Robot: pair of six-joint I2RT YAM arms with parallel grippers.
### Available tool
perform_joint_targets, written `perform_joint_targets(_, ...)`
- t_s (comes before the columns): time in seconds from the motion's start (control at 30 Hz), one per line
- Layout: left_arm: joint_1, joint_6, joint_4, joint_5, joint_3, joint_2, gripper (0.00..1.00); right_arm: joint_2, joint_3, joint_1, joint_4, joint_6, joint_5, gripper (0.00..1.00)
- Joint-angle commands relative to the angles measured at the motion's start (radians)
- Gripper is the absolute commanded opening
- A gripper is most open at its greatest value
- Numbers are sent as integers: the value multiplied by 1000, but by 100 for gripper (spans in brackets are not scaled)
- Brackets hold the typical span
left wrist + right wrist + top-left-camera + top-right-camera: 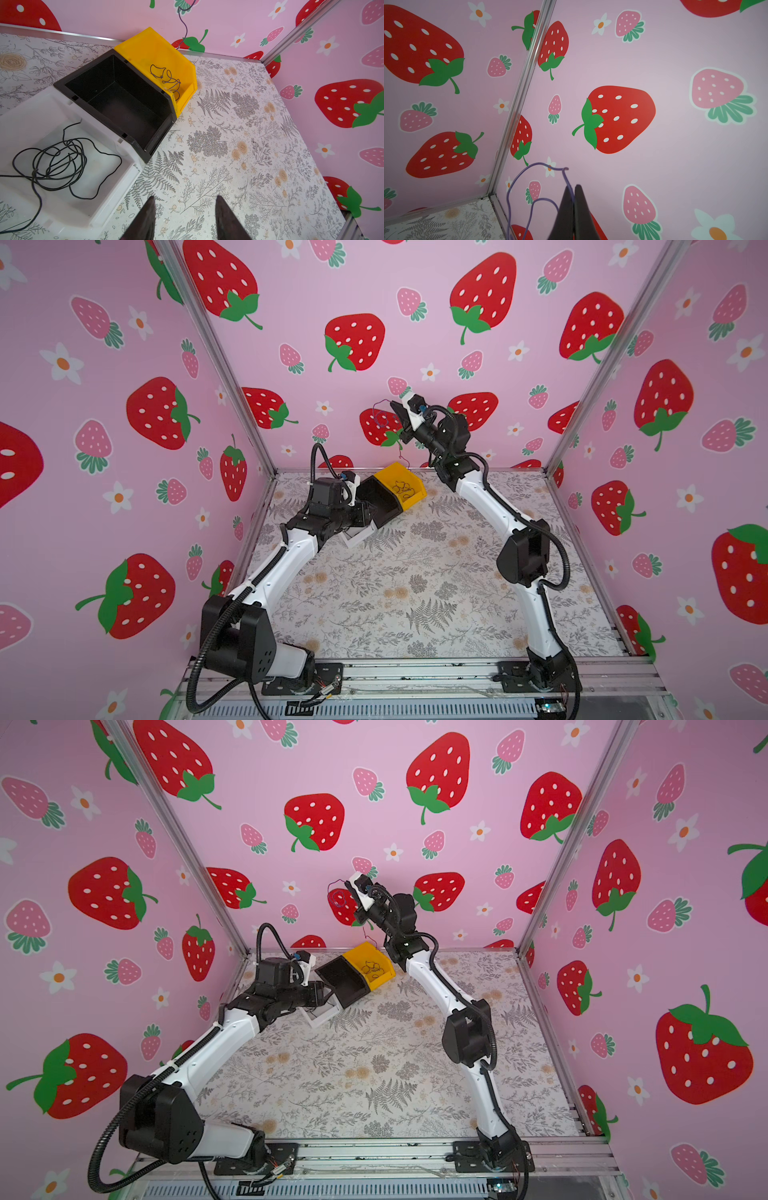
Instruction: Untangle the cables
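The step in hand looked like drawing one strand out of the tangle. The right gripper [573,192] was raised high, close to the back wall [415,344] above the table's back edge, its jaws pressed together on a thin purple cable [538,163]. The cable looped out beside the jaws, and in both top views its tail trailed down toward the yellow bin [141,45].

Three bins sat touching in a row that ran from the middle of the back edge of the table [228,166] toward its left edge: yellow, then the black bin [60,84], then the white bin [25,116]. A few dark wire coils [166,80] lay in the yellow bin, a loosely knotted black cord [34,172] lay in the white one, and the black bin appeared empty.

The left gripper [185,218] hung low by the white and black bins, jaws partly apart and holding nothing.

The hanging tail reached about the yellow bin's back rim; whether it was caught on the coils inside was too fine to tell. The next move probably called for getting that tail clear, then carrying the strand to its own bin, perhaps the empty black one. If the coils started to rise with it, the idle left gripper could pin them down.
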Motion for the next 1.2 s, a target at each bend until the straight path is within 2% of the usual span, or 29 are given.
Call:
perform_joint_targets(0.0,5,-3,20,8,-7,12,48,3,61,-1,46,-44,4,0)
perform_joint_targets(0.33,5,-11,25,22,-5,16,48,20,47,-4,-17,-63,29,0)
perform_joint_targets(0.6,5,0,16,10,-14,16,48,74,-60,-18,32,0,41,0)
perform_joint_targets(1.17,4,-5,22,15,-17,45,48,116,-84,-40,49,55,39,0)
